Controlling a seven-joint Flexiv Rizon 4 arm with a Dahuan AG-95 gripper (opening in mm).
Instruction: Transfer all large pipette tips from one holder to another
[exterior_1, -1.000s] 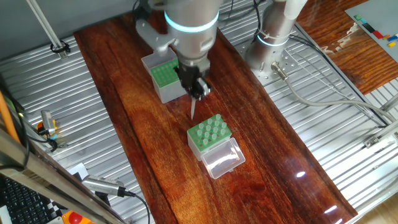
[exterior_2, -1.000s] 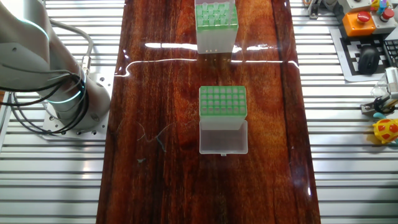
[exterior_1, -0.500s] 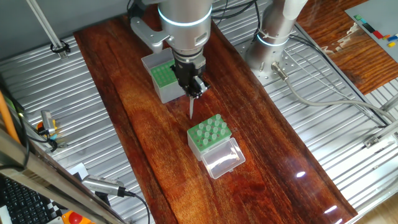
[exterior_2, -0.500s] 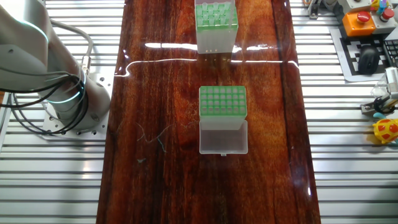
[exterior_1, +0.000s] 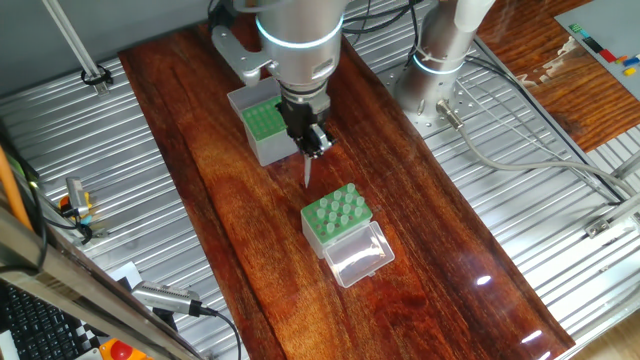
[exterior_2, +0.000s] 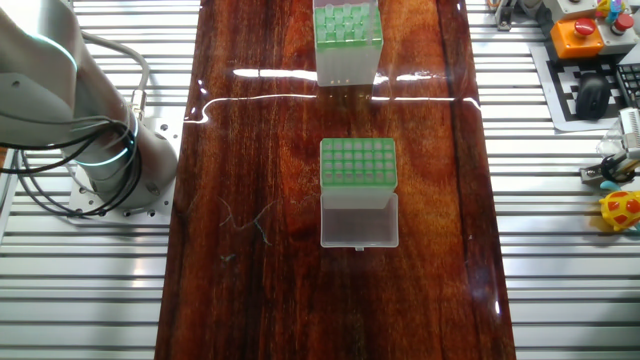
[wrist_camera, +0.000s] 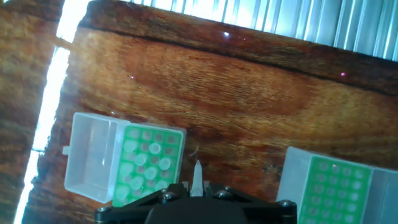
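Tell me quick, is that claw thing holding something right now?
Gripper: closed on one large pipette tip, held above the table between the two boxes.

Grey-sided box (wrist_camera: 339, 186) cut off by hand view's bottom edge

You see: holders 2 — clear-sided (exterior_1: 336, 221), grey-sided (exterior_1: 264, 128) | held tip 1 (exterior_1: 307, 172) | arm 1 (exterior_1: 300, 40)

the table (exterior_1: 230, 230) is dark reddish wood, polished glossy, with glare streaks. around it lie ribbed bare-metal panels (exterior_1: 500, 140), dull silver. both boxes look plastic: one (exterior_1: 336, 222) with a matt green top and clear, shiny lid, the other (exterior_1: 262, 124) grey and matt. the arm (exterior_1: 300, 40) is smooth, satin grey metal. the held tip (exterior_1: 308, 172) is pale and translucent.
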